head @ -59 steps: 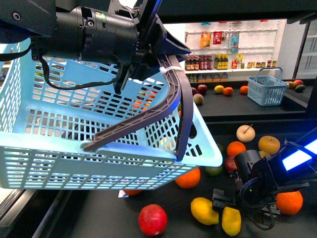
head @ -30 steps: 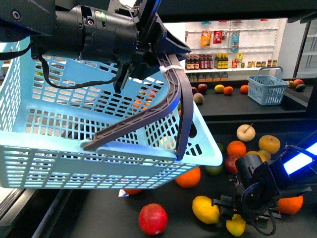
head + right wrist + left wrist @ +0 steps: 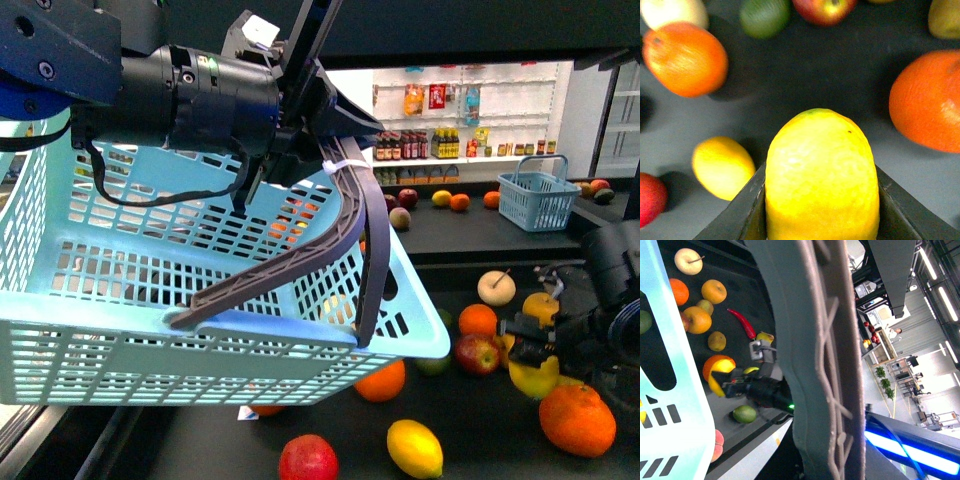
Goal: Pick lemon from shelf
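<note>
nearest the camera, most of the left half of the frame is filled by a pale blue basket (image 3: 200, 330). it is held up by its grey handle (image 3: 350, 220), on which the left tool (image 3: 318, 125) appears to be clamped. below it, along the lower edge, a red apple (image 3: 308, 460) and a second yellow fruit (image 3: 414, 448) are seen lying on the dark shelf (image 3: 480, 440).

further in, at the right edge, the lemon (image 3: 535, 378) is gripped by the right tool (image 3: 530, 355). it seems to be lifted off the tray, just up and left of a large orange (image 3: 577, 420). in the right wrist view it is seen wedged between two dark fingers (image 3: 895, 205) across its wide middle, tip pointing away.

the lemon is judged light and firm, with a waxy rind that could slip. a hold across the belly, as here, is thought safer than one near the tapered end, where it could be squeezed out. only moderate pressure should be needed.

against the frame half a second earlier, the right tool has been raised from the lower right and carried towards the right edge. one yellow fruit has gone up with it and the other is left on the shelf. the basket is held much as before.
</note>
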Motion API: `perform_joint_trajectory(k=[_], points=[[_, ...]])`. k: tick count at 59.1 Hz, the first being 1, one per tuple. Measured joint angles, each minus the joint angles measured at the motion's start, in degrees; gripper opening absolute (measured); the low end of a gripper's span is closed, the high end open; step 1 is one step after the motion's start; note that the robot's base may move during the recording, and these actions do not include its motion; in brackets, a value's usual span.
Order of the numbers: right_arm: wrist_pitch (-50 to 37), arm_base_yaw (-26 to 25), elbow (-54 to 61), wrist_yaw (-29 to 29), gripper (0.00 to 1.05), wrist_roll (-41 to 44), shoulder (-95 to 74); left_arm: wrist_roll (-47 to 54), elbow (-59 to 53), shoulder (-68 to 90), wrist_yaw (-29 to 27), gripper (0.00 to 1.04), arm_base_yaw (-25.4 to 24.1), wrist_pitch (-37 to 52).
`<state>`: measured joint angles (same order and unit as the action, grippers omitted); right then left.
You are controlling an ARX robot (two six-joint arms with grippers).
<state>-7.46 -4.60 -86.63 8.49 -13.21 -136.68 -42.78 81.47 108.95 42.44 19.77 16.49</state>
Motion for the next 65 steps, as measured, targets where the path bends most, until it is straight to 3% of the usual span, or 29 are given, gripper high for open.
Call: perform_joint_trajectory(k=[14,25,44,65], points=[[-0.63,-0.09,8.37,10.78,0.46,-5.79,19.23,0.0,0.0,0.0,0.0,0.09,0.0,0.0],[-0.76,4.57,12.5,16.31,0.46,-10.43,28.02,0.0,0.0,0.0,0.0,0.09,0.0,0.0],[-0.59,12.28,13.88,15.45,0.46,-12.74,28.2,0.0,0.0,0.0,0.0,0.09,0.0,0.0],[-2.21,16.39,13.88,11.96,0.46,-13.75,24.59,0.0,0.0,0.0,0.0,0.09,0.0,0.0]])
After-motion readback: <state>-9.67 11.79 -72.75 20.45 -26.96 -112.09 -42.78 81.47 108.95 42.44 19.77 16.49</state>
